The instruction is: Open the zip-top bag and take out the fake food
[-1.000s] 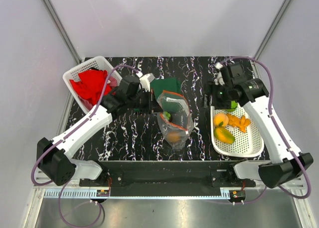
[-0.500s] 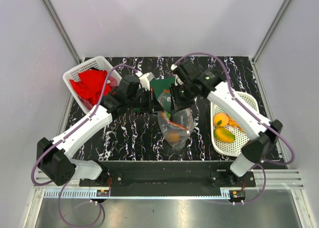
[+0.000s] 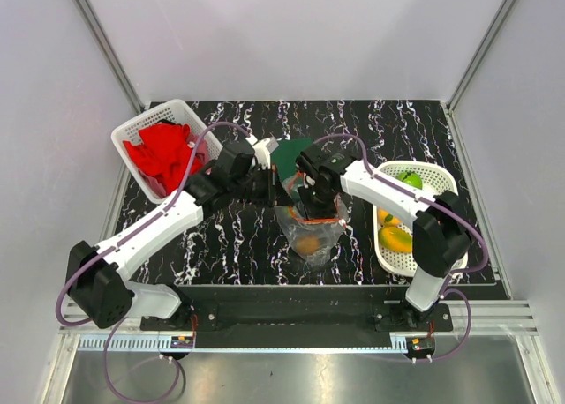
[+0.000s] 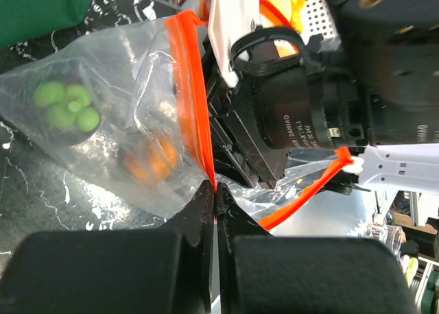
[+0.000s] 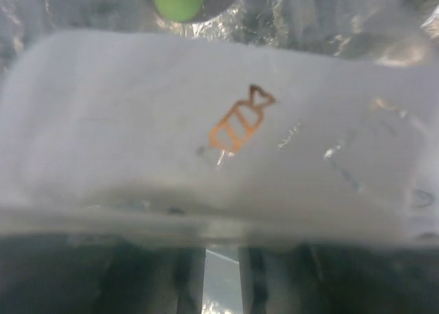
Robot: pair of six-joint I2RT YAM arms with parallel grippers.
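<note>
The bag (image 3: 328, 232) stands in the middle of the bench (image 3: 229, 236), close to the near edge. Its mouth points up and is open.

The left fingers (image 4: 214, 194) are shut tight. They pinch the orange zip strip (image 4: 194, 88) on one side of the bag's mouth. The other side of the strip hangs loose, away from it.

The right fingers (image 3: 318, 208) point straight down into the open mouth. Crinkly plastic is pressed up against the right wrist camera and blurs its view. These fingers are partly open, but I cannot tell if they touch anything.

Some of the food (image 4: 68, 107) is inside the bag. There is a green bunch of little balls low in the bag. An orange piece (image 4: 147, 156) sits beside it.

More food lies in the white basket (image 3: 439, 185) at the right edge of the bench. It holds a green piece, an orange one and a yellow one.

Another white basket (image 3: 154, 113) sits at the far left corner with a red cloth (image 3: 163, 153) in it. A green cloth (image 3: 290, 153) lies flat on the bench just behind the bag.
</note>
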